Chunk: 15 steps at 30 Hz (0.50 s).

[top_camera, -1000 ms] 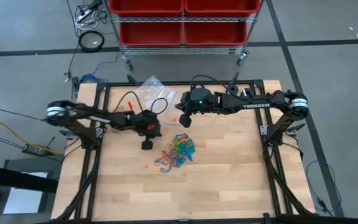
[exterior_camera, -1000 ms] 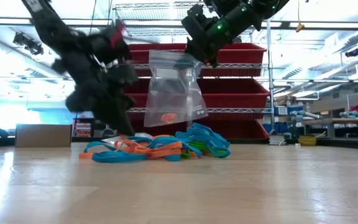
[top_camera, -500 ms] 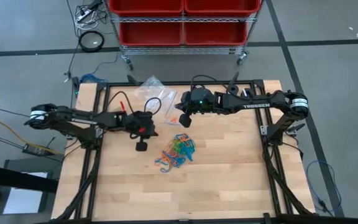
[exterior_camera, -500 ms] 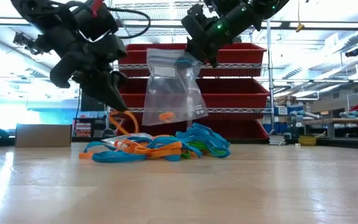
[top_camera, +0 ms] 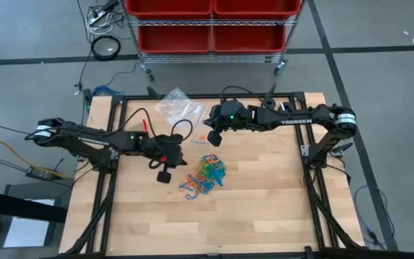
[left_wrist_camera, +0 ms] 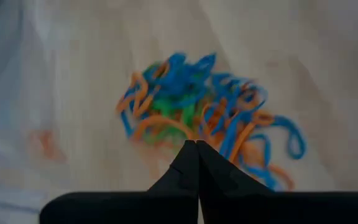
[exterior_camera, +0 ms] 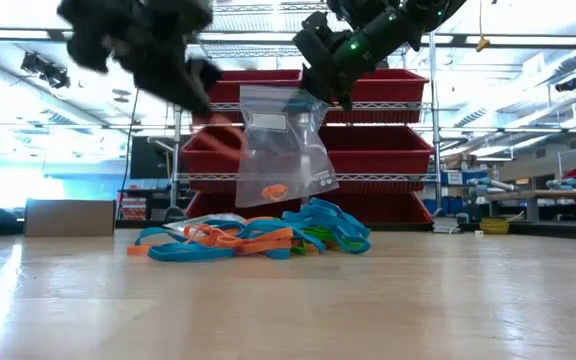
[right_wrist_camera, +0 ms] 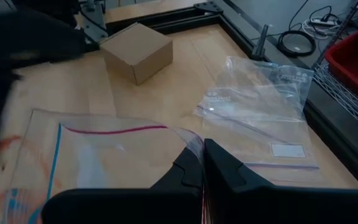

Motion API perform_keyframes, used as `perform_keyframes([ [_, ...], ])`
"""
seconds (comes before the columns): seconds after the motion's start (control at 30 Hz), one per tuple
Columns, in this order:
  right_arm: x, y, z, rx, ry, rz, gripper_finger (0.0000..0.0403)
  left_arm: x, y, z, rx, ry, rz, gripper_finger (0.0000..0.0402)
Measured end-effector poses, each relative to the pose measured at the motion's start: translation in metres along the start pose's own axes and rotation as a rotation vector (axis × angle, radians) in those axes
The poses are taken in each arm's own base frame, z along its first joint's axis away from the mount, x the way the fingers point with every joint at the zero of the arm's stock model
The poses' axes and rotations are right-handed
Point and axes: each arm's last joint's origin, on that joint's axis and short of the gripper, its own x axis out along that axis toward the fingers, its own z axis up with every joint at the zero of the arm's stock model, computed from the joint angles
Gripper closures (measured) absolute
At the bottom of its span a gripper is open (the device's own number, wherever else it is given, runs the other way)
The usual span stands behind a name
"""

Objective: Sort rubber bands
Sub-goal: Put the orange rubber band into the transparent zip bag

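A pile of orange, blue and green rubber bands lies mid-table. My left gripper hangs above the table to the pile's left, shut on one orange rubber band, which is blurred. My right gripper is above the pile's far side, shut on a clear zip bag. The bag hangs open-end up, with an orange band inside it. My left gripper pinches the orange band at its fingertips, slanting down toward the pile. The band shows as a blurred orange streak below the fingers, lifted clear of the pile. Which part of the loop is held is too blurred to tell. My right gripper pinches the bag's top edge at the zip strip, at one corner of the mouth, slanting down from the table's right. The bag hangs below the fingers, its bottom clear of the pile.
More clear bags lie flat at the table's far edge. A cardboard box stands to the left. Red bins on a wire rack stand behind the table. The wood toward the near edge is bare.
My left gripper has risen from the table beside the pile, staying shut, and has drawn one orange band up out of the pile. The band now hangs clear below the fingertips. The bag has stayed in place.
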Motion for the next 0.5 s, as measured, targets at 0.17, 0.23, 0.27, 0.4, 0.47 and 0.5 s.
perform_keyframes([
  [0.17, 0.0, 0.0, -0.001, 0.003, 0.006, 0.0, 0.0403, -0.019, -0.007, 0.035, 0.072, -0.052, 0.025, 0.0401],
  [0.23, 0.0, 0.0, -0.001, 0.002, 0.008, 0.0, 0.0403, -0.028, -0.009, 0.048, 0.101, -0.078, 0.041, 0.0401],
  [0.27, 0.0, 0.0, -0.001, 0.002, 0.007, 0.0, 0.0403, -0.031, -0.009, 0.053, 0.112, -0.09, 0.053, 0.0401],
  [0.4, 0.0, 0.0, -0.001, 0.003, 0.007, 0.0, 0.0403, -0.045, -0.004, 0.071, 0.152, -0.134, 0.116, 0.0401],
  [0.47, 0.0, 0.0, -0.001, 0.003, 0.007, 0.0, 0.0403, -0.05, 0.001, 0.077, 0.166, -0.146, 0.155, 0.0401],
  [0.5, 0.0, 0.0, -0.001, 0.003, 0.007, 0.0, 0.0403, -0.052, 0.004, 0.079, 0.167, -0.152, 0.169, 0.0401],
])
